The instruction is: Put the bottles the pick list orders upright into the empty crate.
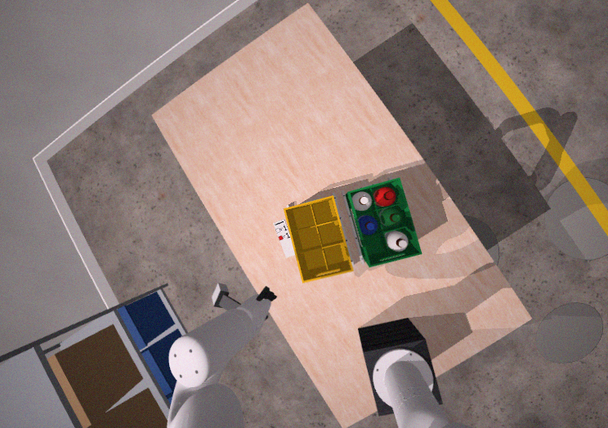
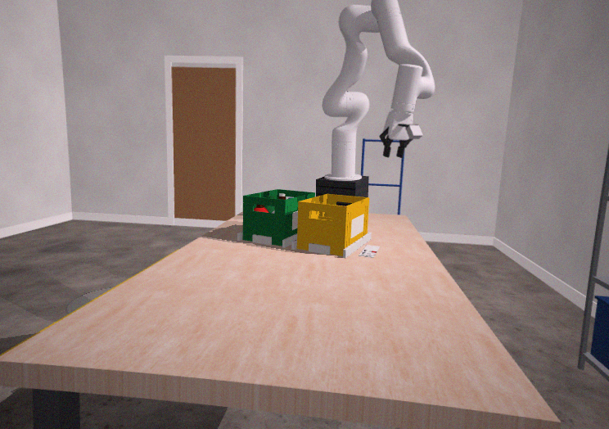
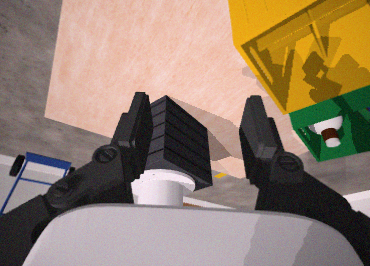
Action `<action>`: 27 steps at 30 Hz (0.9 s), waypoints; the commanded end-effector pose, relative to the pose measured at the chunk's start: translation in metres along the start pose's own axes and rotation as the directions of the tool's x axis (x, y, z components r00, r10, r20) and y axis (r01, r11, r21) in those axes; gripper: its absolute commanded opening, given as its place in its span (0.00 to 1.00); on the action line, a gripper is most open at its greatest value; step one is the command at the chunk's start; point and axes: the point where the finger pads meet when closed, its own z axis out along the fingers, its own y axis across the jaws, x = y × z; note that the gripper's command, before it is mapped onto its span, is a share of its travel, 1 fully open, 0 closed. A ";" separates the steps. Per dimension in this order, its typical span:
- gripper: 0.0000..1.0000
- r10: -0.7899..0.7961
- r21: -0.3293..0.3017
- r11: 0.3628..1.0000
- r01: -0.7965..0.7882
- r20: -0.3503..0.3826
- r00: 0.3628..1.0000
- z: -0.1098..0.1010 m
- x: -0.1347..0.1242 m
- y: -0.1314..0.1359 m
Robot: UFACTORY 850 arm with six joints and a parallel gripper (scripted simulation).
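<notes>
The empty yellow crate [image 1: 300, 247] [image 2: 331, 223] [image 3: 280, 33] stands beside the green crate [image 1: 413, 239] [image 2: 269, 218] [image 3: 350, 140] on the table [image 1: 270, 119] [image 2: 295, 316]. The green crate holds upright bottles: a grey one [image 1: 362, 200], a red one [image 1: 385, 196], a green one [image 1: 392, 216], a blue one [image 1: 368, 225] and a white one [image 1: 396, 240] [image 3: 327, 133]. The pick list [image 1: 282, 237] [image 2: 368, 252] lies left of the yellow crate; it shows a pale line and a red line, each marked 1. My gripper [image 1: 266, 294] [image 2: 393, 149] [image 3: 196, 111] is open and empty. It hangs high over the table's edge, off to the yellow crate's side.
The arm's black base block [image 1: 392, 337] [image 2: 341, 186] [image 3: 180, 138] sits at the table's far end behind the crates. A blue shelf rack [image 1: 147, 325] [image 2: 381, 164] stands on the floor beside the table, under the arm.
</notes>
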 end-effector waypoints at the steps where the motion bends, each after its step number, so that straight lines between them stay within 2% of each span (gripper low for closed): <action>1: 0.65 0.012 -0.006 1.000 -0.013 -0.022 1.000 -0.004 0.004 -0.017; 4: 0.65 0.012 -0.006 1.000 -0.013 -0.022 1.000 -0.006 0.007 -0.027; 6: 0.65 0.036 -0.007 0.999 -0.036 -0.062 0.997 -0.007 0.008 -0.037; 11: 0.65 0.036 -0.007 0.999 -0.036 -0.062 0.997 -0.011 0.011 -0.058; 13: 0.65 0.059 0.000 0.998 -0.060 -0.103 0.993 -0.013 0.012 -0.068; 15: 0.65 0.059 0.000 0.998 -0.060 -0.103 0.993 -0.013 0.012 -0.068; 20: 0.65 0.059 0.000 0.998 -0.060 -0.103 0.993 -0.016 0.013 -0.089; 22: 0.65 0.083 0.012 0.997 -0.082 -0.141 0.987 -0.018 0.013 -0.099; 27: 0.65 0.083 0.012 0.997 -0.082 -0.141 0.987 -0.021 0.013 -0.121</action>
